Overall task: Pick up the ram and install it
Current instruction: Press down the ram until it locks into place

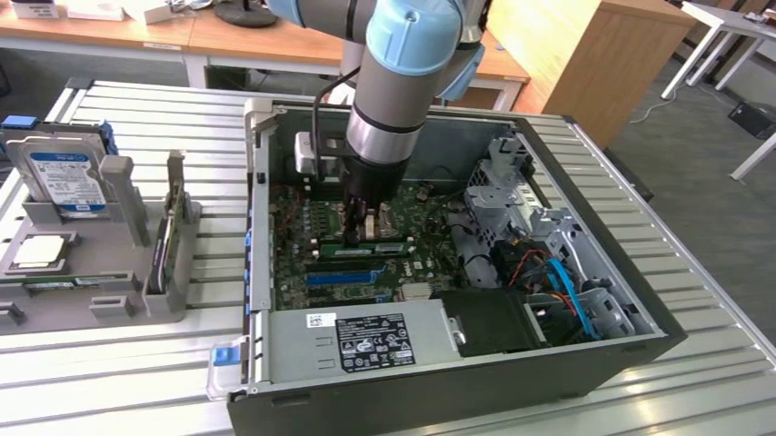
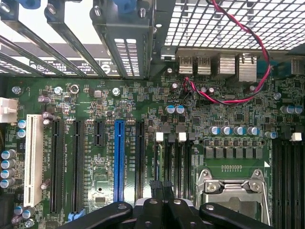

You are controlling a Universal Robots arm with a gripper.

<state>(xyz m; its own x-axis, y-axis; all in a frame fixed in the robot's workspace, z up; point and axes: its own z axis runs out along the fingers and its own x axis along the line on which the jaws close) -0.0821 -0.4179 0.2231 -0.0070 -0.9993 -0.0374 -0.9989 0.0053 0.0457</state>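
Directly beneath the claw [image 1: 359, 234]: the ram [image 1: 376, 247], a thin green stick lying lengthwise along the memory slots [image 2: 171, 160] of the motherboard [image 1: 303, 245]. Looks at or in a slot, probably so that the edge contacts line up with it. Cannot tell whether fully seated.

Claw [image 2: 161, 183] drawn narrow, tips together, meeting the stick near its middle. Cannot tell whether pinching it or only bearing on its top edge. Held straight down from above, likely to keep any push square to the slot.

Just beside the claw, clear of the work: blue slot [image 2: 119, 160] and processor socket [image 2: 233, 191]. Farther out, at the wall of the open case [image 1: 631, 350]: silver power supply [image 1: 363, 341]. Well away from the claw, outside the case on the slatted tabletop [image 1: 703, 272]: grey parts rack [image 1: 122, 195] with a hard drive [image 1: 64, 180] stood upright in it.
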